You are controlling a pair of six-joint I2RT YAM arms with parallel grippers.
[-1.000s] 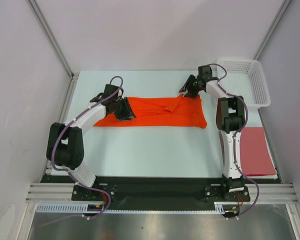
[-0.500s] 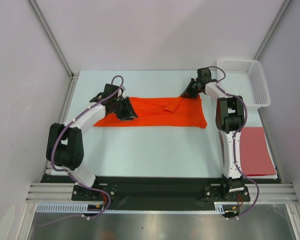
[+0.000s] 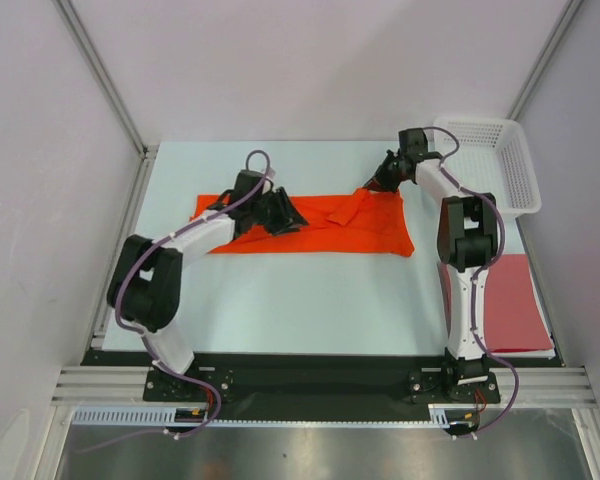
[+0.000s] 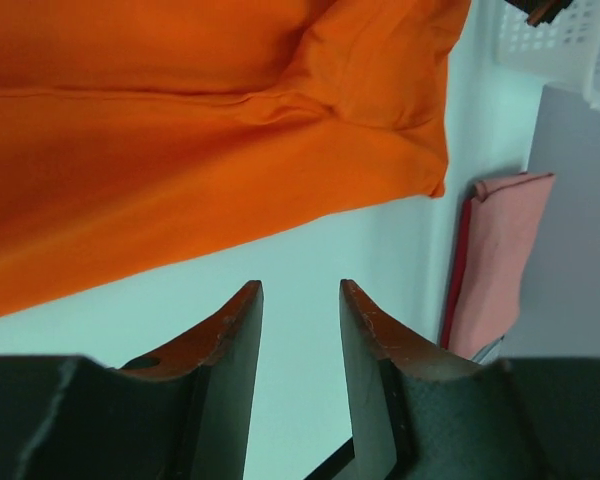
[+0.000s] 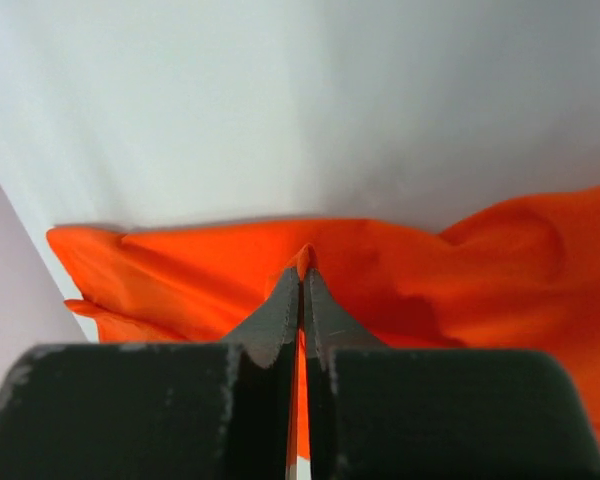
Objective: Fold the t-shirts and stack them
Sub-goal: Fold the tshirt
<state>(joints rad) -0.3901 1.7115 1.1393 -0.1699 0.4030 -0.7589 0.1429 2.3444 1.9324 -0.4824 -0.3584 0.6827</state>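
Pale table [image 3: 310, 300], top view: orange shirt [image 3: 350, 228] flat across upper middle, brick-red shirt [image 3: 515, 300] folded at right edge. Left wrist: left gripper [image 4: 300, 300] half open, empty. Right wrist: right gripper [image 5: 302, 270] pinched shut on orange shirt's edge. Risk: thin pinch slipping on lift. Versus one second back: left gripper moved rightward, right gripper closed.

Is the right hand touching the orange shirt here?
Touching. The right wrist view shows the right hand shut on a pinched ridge of the orange shirt.
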